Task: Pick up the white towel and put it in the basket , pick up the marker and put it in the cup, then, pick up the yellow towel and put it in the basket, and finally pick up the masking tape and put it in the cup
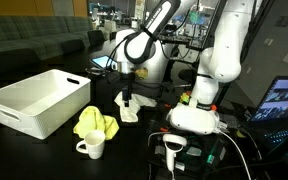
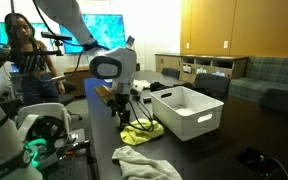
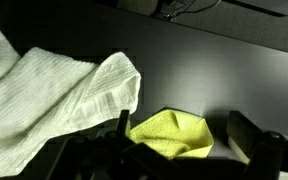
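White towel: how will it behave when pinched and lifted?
Likely floppy: the white towel lies in soft folds, so it should drape from the pinch point. Probably light, being thin cloth; its ribbed weave should grip well. A trailing edge might brush the yellow towel lying close beside it.
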You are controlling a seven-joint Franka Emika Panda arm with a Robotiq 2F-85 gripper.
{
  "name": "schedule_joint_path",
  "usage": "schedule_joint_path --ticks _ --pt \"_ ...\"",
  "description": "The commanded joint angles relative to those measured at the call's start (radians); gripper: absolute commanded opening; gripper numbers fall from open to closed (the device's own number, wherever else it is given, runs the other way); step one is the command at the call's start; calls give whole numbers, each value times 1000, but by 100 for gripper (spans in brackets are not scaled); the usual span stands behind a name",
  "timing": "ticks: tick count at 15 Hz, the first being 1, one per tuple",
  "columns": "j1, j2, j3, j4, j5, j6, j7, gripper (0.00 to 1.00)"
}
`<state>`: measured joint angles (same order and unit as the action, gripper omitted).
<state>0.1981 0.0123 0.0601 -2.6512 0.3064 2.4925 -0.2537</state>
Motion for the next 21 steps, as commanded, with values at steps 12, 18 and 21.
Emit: schedule_joint_path --ticks 12,18,21 --pt "-114 386 114 21 30 432 50 100" --pt "-52 448 11 100 -185 363 243 100" --pt "-68 498 24 155 -198 352 279 100"
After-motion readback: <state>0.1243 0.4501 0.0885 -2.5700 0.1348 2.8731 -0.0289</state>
